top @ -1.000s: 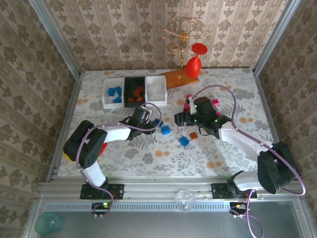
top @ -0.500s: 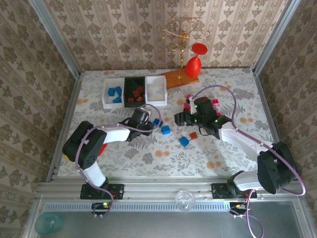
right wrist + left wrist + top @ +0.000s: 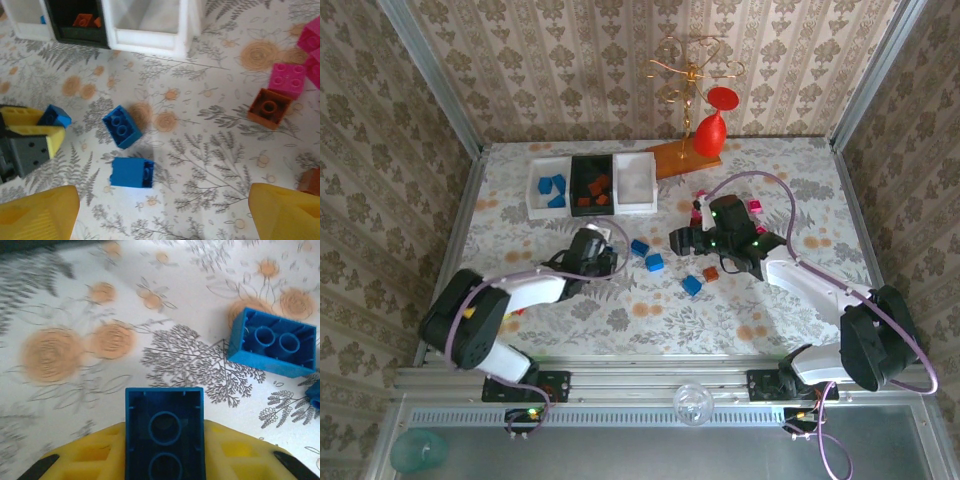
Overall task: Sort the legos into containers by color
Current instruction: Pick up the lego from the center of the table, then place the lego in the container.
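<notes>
Left gripper point(image 3: 605, 257) clenched on blue brick point(image 3: 164, 432), likely bound for far-left white bin point(image 3: 532, 196) holding blues. Right gripper point(image 3: 680, 240) hovers spread, empty, over loose blue bricks point(image 3: 121, 126), brown brick point(image 3: 270, 107), pink brick point(image 3: 286, 79) mid-table. Floral tablecloth point(image 3: 790, 180); damask-papered walls point(image 3: 570, 60).

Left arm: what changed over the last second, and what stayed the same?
The left claw closed on a blue lego and drew back toward its own base, to the near left. The right claw stayed open and in place. The loose legos did not move, and the containers are unchanged.
</notes>
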Robot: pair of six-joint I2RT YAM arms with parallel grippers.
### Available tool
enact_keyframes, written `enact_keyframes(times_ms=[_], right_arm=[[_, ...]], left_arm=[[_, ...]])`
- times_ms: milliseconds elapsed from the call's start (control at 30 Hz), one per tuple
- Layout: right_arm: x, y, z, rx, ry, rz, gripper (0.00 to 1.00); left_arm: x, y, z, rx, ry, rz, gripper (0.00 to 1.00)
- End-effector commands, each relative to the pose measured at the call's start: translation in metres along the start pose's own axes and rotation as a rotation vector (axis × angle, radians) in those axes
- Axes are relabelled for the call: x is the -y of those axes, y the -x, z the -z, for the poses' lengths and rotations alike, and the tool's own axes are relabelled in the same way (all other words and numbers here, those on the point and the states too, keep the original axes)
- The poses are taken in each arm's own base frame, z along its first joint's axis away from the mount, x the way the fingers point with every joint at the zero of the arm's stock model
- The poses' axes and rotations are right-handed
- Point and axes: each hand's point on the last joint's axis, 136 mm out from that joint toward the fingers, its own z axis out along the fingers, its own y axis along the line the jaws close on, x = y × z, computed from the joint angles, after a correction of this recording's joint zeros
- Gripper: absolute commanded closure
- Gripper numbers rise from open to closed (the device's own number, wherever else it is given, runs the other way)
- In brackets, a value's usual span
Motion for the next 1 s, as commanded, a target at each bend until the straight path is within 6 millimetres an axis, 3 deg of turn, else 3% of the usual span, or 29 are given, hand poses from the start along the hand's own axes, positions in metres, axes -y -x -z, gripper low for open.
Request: enact_keyframes(times_ms=[0, 167, 300, 433, 633, 833, 967], right_arm=[[-0.027, 0.007, 0.000, -0.007, 0.065, 0.072, 0.11], [-0.046, -0.005, -0.016, -0.022, 0.123, 0.122, 0.11], [-0.059, -0.014, -0.023, -0.032, 0.167, 0.149, 0.11], [-0.068, -0.018, -0.022, -0.028, 0.192, 0.176, 0.10], [-0.067, -0.022, -0.019, -0.022, 0.185, 0.183, 0.10], [-0.044, -0.022, -0.017, -0.013, 0.056, 0.180, 0.10], [-0.027, -0.021, -0.016, -0.018, -0.037, 0.167, 0.10]], left_arm=[[-0.028, 0.032, 0.026, 0.144, 0.051, 0.103, 0.75], [-0.077, 0.074, 0.061, 0.265, 0.097, 0.225, 0.74], [-0.108, 0.104, 0.063, 0.277, 0.145, 0.259, 0.74], [-0.129, 0.129, 0.048, 0.280, 0.157, 0.297, 0.74], [-0.168, 0.148, 0.002, 0.197, 0.234, 0.302, 0.73], [-0.201, 0.155, -0.039, 0.100, 0.299, 0.288, 0.64], [-0.201, 0.163, -0.046, 0.084, 0.280, 0.286, 0.51]])
